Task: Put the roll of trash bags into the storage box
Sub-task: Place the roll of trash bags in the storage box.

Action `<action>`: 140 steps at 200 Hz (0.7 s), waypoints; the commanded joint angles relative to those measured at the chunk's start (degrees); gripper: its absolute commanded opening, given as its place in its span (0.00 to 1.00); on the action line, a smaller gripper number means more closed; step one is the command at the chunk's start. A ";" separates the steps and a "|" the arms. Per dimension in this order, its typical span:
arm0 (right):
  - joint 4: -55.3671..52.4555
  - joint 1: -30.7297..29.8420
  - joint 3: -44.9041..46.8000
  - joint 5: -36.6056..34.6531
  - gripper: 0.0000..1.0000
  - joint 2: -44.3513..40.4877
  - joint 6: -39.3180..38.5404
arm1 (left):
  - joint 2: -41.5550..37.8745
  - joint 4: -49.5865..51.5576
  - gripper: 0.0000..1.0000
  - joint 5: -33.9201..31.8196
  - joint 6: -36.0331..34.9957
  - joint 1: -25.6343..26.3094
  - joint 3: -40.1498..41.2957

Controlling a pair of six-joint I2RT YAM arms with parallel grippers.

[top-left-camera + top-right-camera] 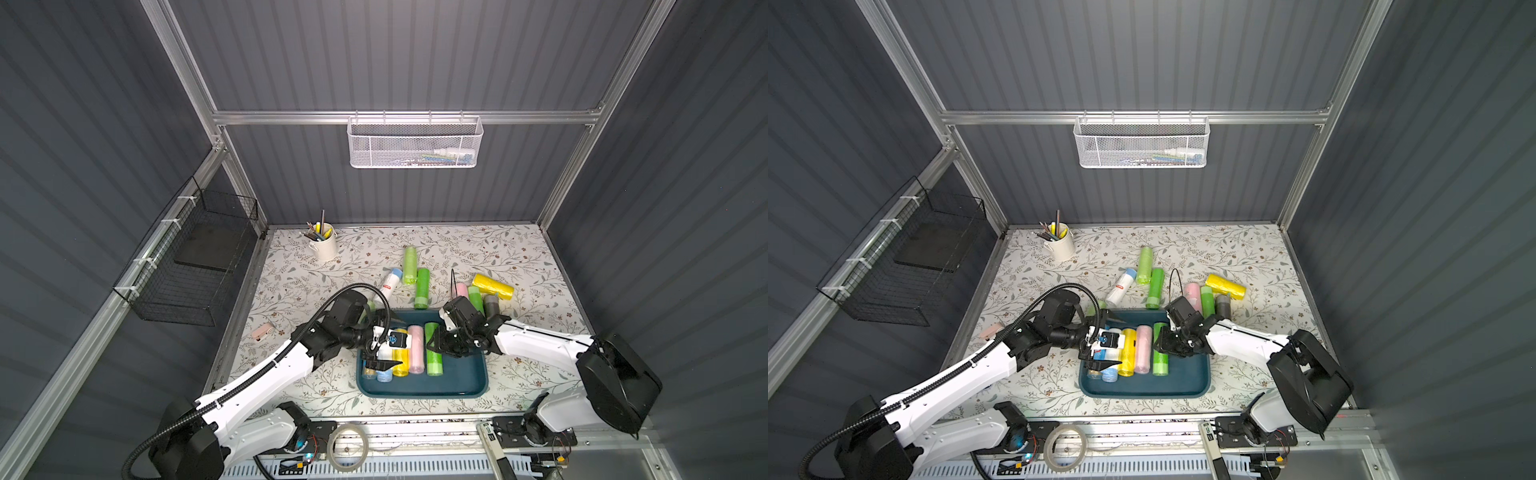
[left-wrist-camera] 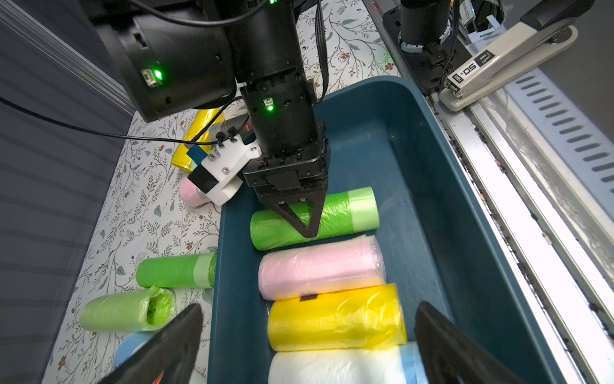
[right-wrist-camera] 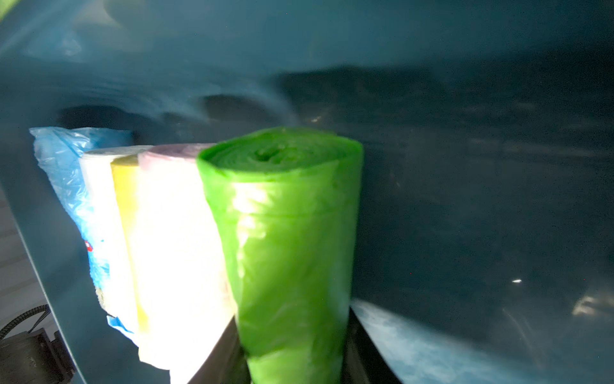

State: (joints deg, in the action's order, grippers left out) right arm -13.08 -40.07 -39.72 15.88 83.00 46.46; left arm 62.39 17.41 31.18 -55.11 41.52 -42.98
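Note:
The storage box [image 1: 461,372] [image 1: 1187,376] is a dark teal tray at the front of the table. A white-and-blue roll [image 2: 335,365], a yellow roll [image 2: 335,319] and a pink roll [image 2: 319,266] lie side by side in it. My right gripper [image 1: 436,341] [image 3: 292,352] is opening around a bright green roll of trash bags [image 1: 434,353] [image 3: 289,232] low inside the box beside the pink roll. Its fingers [image 2: 307,229] straddle that roll [image 2: 352,212]. My left gripper [image 1: 388,343] [image 2: 309,352] hangs open over the box's left rolls, holding nothing.
Loose rolls lie behind the box: light green [image 1: 409,264], green [image 1: 422,286], white-blue [image 1: 390,284], pink [image 1: 460,289], green [image 1: 476,297], grey [image 1: 491,303], yellow [image 1: 492,284]. A pen cup [image 1: 323,247] stands at the back left. A tape ring [image 1: 347,446] and a stapler [image 2: 505,56] lie on the front rail.

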 commanded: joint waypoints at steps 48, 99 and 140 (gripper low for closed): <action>1.41 -0.27 0.09 -0.33 0.40 1.45 -0.06 | 0.36 1.48 1.00 1.32 -0.61 -0.27 -0.35; 1.18 -0.27 -0.19 -1.12 0.40 1.81 0.39 | 0.70 1.69 1.00 1.60 -0.35 -0.25 -0.63; 1.13 -0.30 -0.18 -1.72 0.43 1.87 0.79 | 0.85 1.79 1.00 1.70 -0.27 -0.26 -0.69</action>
State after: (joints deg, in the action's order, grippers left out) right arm -11.92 -40.07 -39.72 15.55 84.38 46.52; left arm 62.78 18.04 31.42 -55.09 41.52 -42.98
